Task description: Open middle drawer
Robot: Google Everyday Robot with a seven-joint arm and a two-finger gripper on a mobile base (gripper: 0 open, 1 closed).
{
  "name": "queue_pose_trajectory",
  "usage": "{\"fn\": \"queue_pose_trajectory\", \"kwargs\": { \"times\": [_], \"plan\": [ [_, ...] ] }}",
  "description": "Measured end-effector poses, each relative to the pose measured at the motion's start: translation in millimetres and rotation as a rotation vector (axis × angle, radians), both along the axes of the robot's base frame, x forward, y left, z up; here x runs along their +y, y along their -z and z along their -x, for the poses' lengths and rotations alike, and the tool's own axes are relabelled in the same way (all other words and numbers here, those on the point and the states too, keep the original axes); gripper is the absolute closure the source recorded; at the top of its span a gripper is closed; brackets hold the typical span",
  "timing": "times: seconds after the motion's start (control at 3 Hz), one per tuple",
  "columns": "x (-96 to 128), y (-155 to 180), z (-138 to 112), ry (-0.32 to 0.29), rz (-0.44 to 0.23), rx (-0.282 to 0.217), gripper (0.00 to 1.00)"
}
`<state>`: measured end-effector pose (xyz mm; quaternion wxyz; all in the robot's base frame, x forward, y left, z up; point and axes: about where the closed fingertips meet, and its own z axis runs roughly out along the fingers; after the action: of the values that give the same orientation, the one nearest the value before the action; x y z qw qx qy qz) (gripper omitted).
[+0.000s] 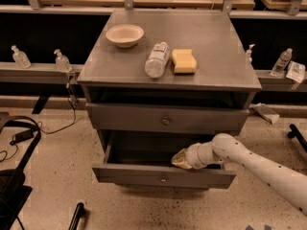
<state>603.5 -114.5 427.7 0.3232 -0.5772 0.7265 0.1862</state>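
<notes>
The middle drawer of the grey cabinet is pulled out towards me, its flat front carrying a small round knob. Its dark inside shows behind the front. My gripper reaches in from the right on the white arm. It sits just behind the drawer front, right of centre and low inside the drawer. Above it is another grey drawer front with its own knob, pushed in.
On the cabinet top are a white bowl, a clear bottle lying on its side and a yellow sponge. Small bottles line the ledge behind. A black stand and cables lie on the floor at the left.
</notes>
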Motion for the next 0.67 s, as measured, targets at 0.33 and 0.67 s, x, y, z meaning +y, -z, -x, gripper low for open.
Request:
{"fn": "queue_pose_trajectory", "kwargs": {
  "times": [0.33, 0.67],
  "plan": [
    [11.4, 12.1, 9.2, -0.030, 0.006, 0.028, 1.00],
    [11.5, 12.2, 9.3, -0.030, 0.006, 0.028, 1.00]
  ]
}}
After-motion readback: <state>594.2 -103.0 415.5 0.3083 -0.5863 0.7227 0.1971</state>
